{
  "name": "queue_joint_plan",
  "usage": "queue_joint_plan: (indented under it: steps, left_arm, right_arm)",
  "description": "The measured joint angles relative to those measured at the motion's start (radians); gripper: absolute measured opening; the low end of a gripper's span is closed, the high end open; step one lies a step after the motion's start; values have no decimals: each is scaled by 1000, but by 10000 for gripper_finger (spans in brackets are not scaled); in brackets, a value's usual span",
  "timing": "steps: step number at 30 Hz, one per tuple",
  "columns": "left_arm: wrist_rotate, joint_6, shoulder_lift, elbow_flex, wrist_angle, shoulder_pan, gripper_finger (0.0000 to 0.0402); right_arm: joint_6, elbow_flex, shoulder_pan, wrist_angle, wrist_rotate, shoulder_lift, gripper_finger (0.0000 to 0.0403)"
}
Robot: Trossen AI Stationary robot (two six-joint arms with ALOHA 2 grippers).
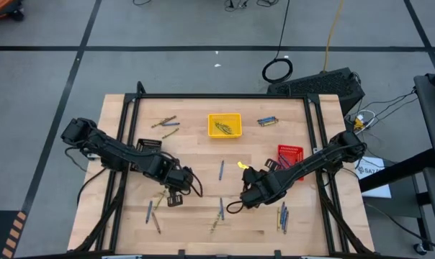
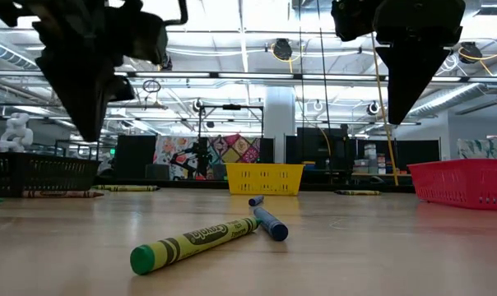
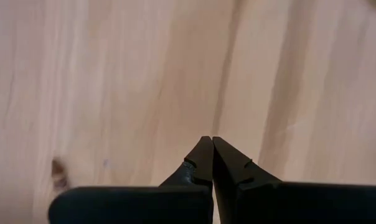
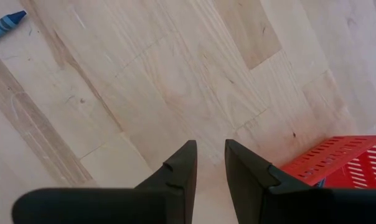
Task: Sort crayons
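Right gripper (image 1: 245, 196) is seen hovering over the middle of the wooden surface (image 1: 196, 155), its fingers set a little apart with nothing between them; bare planks are shown through the gap in its wrist view. Left gripper (image 1: 176, 196) is held low on the left half, its fingers pressed together and empty.

The coming move is judged to turn on the blue crayon (image 1: 221, 170) lying just beyond the right gripper, toward the far side of the surface and slightly toward the left arm. Its long axis is laid almost straight from the near edge to the far edge. It sits between the two grippers, and the right one is judged slightly nearer. A yellow tag (image 1: 241, 165) is seen on the right arm, and a crossed pair, green crayon (image 2: 191, 243) over another blue crayon (image 2: 269, 222), lies nearer the front edge.

More crayons are scattered: some near the left front, a bundle at the right front, a few at the far left. Olive ones are already gathered in the yellow tray (image 1: 224, 115).

The crayons are thin, round, paper-wrapped sticks, likely to roll. The red tray (image 1: 290, 151) and the yellow one are made of latticed plastic.
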State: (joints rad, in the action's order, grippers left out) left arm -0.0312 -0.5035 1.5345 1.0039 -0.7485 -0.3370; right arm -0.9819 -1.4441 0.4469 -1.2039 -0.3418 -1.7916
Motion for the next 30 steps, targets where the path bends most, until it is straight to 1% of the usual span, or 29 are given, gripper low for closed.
queue_joint_plan:
  steps: [4, 8, 10, 14, 21, 25, 30]
  left_arm:
    - [-32, 71, 0, 0, 96, 0, 0]
    - [-107, 122, 0, 0, 176, -1, 0]
    - [-127, 132, 0, 0, 211, -5, 0]
    - [-130, 145, 0, 0, 254, -10, 0]
    - [-130, 144, 0, 0, 271, -12, 0]
    - [-128, 143, 0, 0, 275, -12, 0]
    - [-126, 143, 0, 0, 291, -12, 0]
  right_arm:
    - [2, 0, 0, 0, -1, 0, 71]
    - [0, 0, 0, 0, -1, 0, 71]
    - [2, 0, 0, 0, -1, 0, 71]
    - [5, 0, 0, 0, 1, 0, 71]
    - [-1, 0, 0, 10, 5, 0, 71]
    - [0, 0, 0, 50, 5, 0, 71]
    - [-1, 0, 0, 145, 6, 0, 71]
